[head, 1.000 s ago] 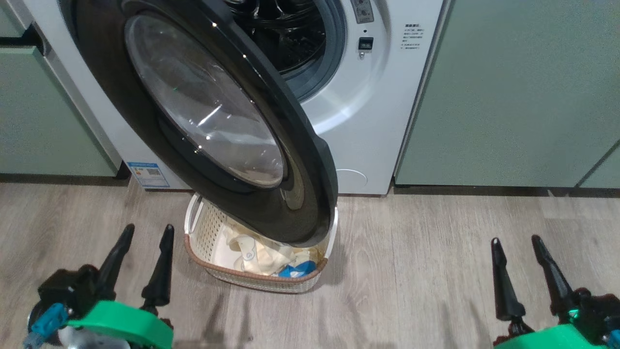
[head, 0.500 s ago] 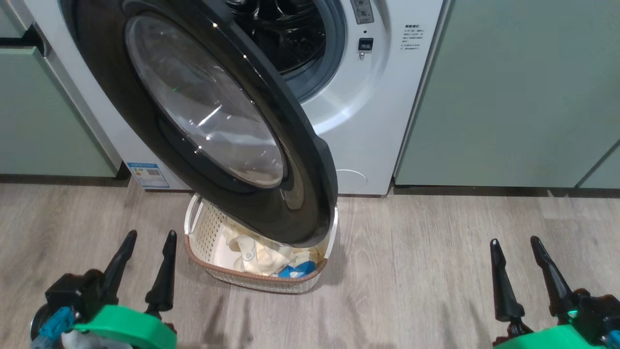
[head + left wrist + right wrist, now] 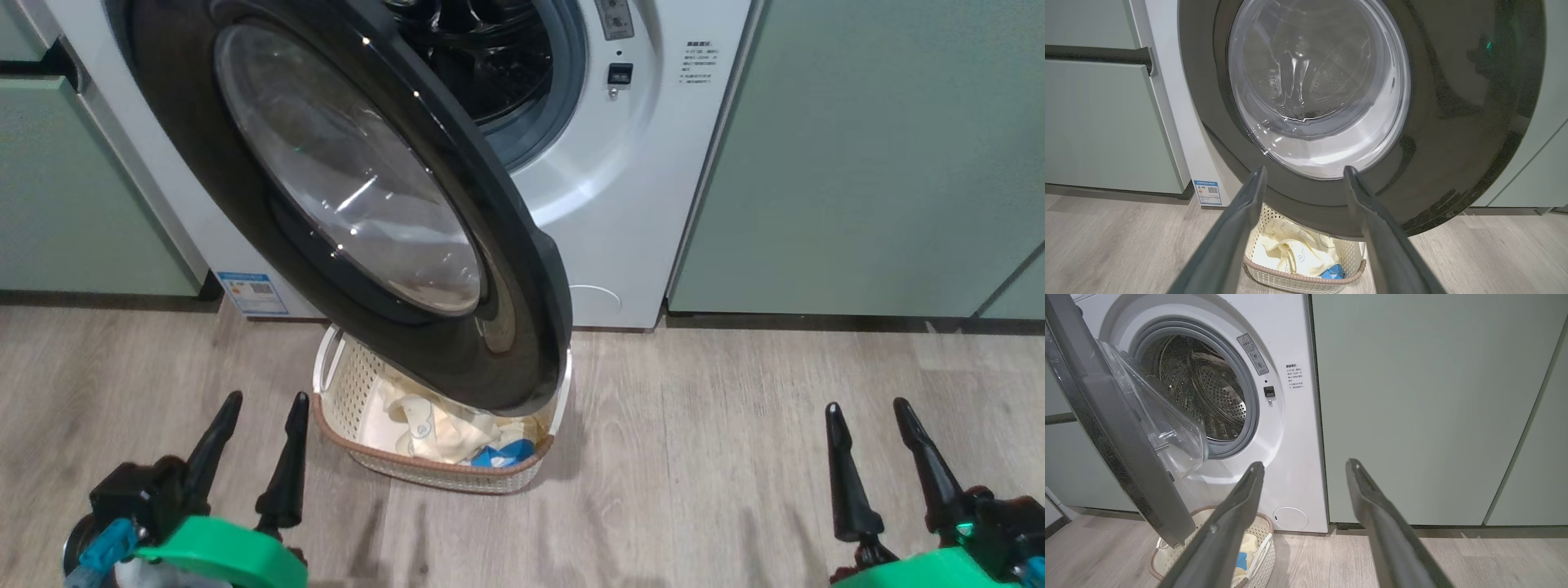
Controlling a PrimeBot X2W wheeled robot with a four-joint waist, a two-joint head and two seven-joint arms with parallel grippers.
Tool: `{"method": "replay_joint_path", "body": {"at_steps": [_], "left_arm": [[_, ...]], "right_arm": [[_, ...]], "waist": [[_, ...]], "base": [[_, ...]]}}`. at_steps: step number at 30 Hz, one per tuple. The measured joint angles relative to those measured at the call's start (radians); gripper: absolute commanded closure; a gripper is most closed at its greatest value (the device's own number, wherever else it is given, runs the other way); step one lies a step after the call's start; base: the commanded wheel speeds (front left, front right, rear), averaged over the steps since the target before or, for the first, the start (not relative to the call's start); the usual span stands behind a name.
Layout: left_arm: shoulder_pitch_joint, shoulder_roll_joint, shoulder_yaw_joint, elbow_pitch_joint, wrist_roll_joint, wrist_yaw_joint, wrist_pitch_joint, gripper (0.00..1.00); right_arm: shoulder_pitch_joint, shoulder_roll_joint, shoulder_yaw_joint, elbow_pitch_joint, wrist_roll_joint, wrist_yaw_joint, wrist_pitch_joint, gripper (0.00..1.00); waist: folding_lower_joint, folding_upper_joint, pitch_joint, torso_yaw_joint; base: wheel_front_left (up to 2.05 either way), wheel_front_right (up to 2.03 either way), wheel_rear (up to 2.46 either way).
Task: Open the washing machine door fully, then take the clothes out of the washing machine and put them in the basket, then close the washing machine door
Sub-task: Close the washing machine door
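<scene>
The washing machine door [image 3: 367,204] stands swung out from the white washing machine [image 3: 637,204], its black rim and glass bowl [image 3: 1314,81] hanging over the basket [image 3: 424,469]. Cream-yellow clothes [image 3: 445,433] with a blue patch lie in the basket on the floor. The steel drum [image 3: 1208,392] looks bare. My left gripper [image 3: 265,398] is open at the lower left, a little left of the basket. My right gripper [image 3: 867,404] is open at the lower right, well clear of the door. In the left wrist view the fingers [image 3: 1372,220] point at the door's lower rim.
Pale green cabinets [image 3: 882,147] flank the machine on both sides, the left one with a dark handle bar [image 3: 1094,55]. A blue label [image 3: 253,292] sits at the machine's lower left corner. Grey wood-look floor [image 3: 718,457] spreads between the grippers.
My left gripper has crept slightly to the right, toward the basket. The right gripper, the door and the basket stay as they were.
</scene>
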Motion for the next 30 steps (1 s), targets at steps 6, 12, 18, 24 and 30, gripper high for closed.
{"method": "replay_joint_path", "body": {"at_steps": [6,12,18,24,30], "left_arm": [[0.0,0.0,-0.002,-0.001,0.0,0.005,-0.002,0.0],[-0.002,0.0,-0.009,-0.004,0.009,0.006,-0.002,0.0],[-0.018,0.0,-0.026,-0.01,0.009,0.005,-0.003,0.0],[-0.026,0.001,-0.039,-0.009,0.009,0.0,-0.003,0.0],[-0.038,0.0,-0.062,-0.001,0.009,-0.002,-0.003,0.0]], "right_arm": [[0.0,0.0,-0.007,-0.002,0.002,0.0,0.0,0.82],[0.0,0.0,-0.012,0.009,0.004,0.0,0.0,1.0],[-0.005,0.0,-0.008,0.054,0.004,0.0,0.0,1.0],[-0.075,-0.001,0.007,0.13,0.027,0.0,0.002,1.0],[-0.185,-0.003,0.022,0.209,0.05,0.0,0.002,1.0]], "waist": [[0.0,0.0,0.002,0.009],[0.0,0.0,0.001,0.029],[0.0,0.0,0.003,0.081],[0.0,0.0,0.0,0.165],[0.0,0.0,0.002,0.23]], "base": [[0.0,0.0,0.0],[0.0,0.0,0.0],[0.0,0.0,0.0],[0.0,0.0,0.0],[0.0,0.0,0.0]]}}
